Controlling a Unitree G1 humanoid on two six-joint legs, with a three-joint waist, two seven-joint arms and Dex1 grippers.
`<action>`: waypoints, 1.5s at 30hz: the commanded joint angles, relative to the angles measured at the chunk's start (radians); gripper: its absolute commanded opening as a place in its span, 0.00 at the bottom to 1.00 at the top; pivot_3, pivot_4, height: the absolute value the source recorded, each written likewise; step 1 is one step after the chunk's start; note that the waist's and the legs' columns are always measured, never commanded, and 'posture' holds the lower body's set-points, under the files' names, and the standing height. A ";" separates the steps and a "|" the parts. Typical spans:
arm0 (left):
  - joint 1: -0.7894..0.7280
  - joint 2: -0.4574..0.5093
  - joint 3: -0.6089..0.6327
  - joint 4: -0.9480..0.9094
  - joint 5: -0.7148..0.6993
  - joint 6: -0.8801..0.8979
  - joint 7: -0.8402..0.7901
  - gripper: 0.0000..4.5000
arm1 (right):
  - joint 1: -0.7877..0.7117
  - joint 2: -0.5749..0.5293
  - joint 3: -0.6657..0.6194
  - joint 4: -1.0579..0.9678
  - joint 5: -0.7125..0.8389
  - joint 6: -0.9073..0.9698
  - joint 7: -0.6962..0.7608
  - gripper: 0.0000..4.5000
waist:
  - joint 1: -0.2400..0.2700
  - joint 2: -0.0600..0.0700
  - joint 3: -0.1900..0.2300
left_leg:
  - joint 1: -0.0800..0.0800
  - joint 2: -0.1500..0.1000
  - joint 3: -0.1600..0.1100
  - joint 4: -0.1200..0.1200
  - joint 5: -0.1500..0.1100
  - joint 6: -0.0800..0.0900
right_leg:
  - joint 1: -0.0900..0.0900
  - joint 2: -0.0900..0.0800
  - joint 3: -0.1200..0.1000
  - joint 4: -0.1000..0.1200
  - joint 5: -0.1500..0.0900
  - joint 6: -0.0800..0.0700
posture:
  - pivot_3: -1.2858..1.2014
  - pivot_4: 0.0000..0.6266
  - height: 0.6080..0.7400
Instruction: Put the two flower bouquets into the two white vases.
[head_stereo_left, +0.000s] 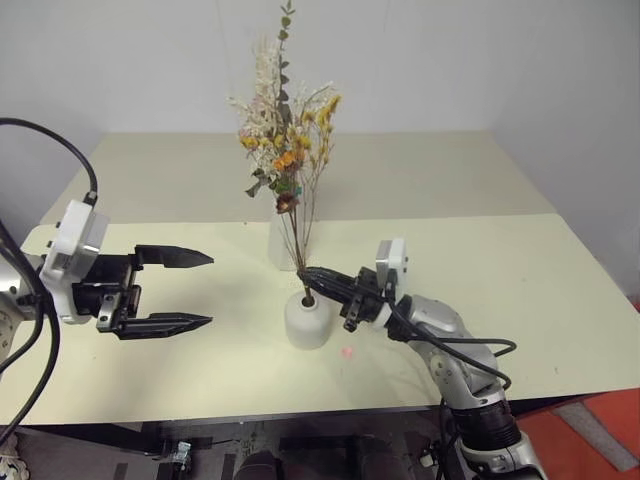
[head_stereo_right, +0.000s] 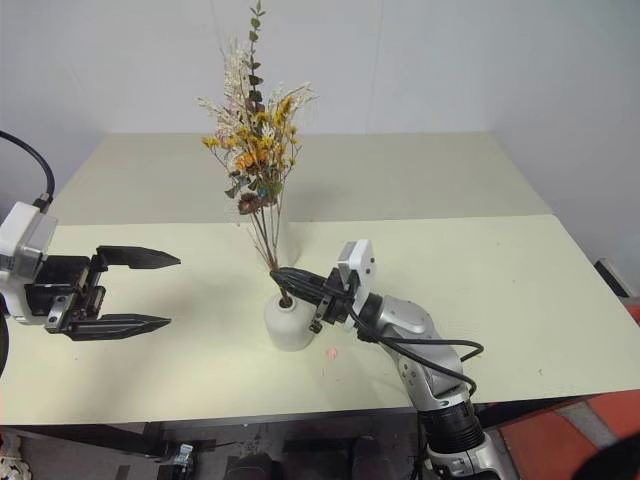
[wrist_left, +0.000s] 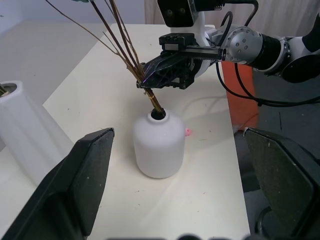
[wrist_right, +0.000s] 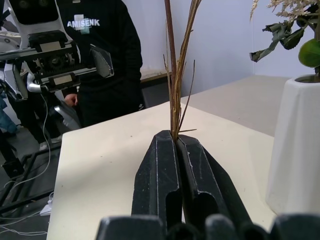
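While the right gripper (head_stereo_left: 306, 272) clamps the sprig (head_stereo_left: 300, 215) above the squat vase (head_stereo_left: 308, 320), the left gripper (head_stereo_left: 190, 290), well left of it, stands open.

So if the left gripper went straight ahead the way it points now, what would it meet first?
Probably the short vase, which sits between the open fingers of the left gripper in its wrist view; depth is uncertain.

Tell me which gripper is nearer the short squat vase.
Right. The right gripper is just above the short squat vase, jaws shut on the thin sprig. The left gripper hangs open, off to its side.
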 joint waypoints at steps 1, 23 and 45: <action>-0.019 0.007 0.009 -0.005 -0.005 -0.015 -0.001 1.00 | -0.004 0.008 -0.001 -0.014 0.016 -0.007 0.006 0.01 | 0.000 0.000 0.000 | 0.000 0.000 0.000 0.000 0.000 0.000 | 0.000 0.000 0.000 0.000 0.000 0.000 | 0.52 0.24 1.00; -0.038 -0.012 -0.017 0.010 0.016 -0.027 0.014 1.00 | 0.139 -0.301 -0.153 -0.108 0.100 0.097 0.119 0.99 | 0.005 0.000 0.000 | 0.000 -0.001 0.000 0.000 0.000 0.000 | 0.001 -0.001 0.000 -0.001 0.000 0.000 | 0.52 0.24 1.00; 0.031 -0.065 0.028 -0.032 0.008 -0.029 0.098 1.00 | 0.137 -0.826 -0.528 -0.016 0.080 0.103 0.308 0.99 | 0.006 -0.001 0.000 | 0.000 -0.001 0.001 0.001 0.000 0.000 | 0.002 -0.001 0.001 -0.002 -0.001 0.002 | 0.52 0.24 1.00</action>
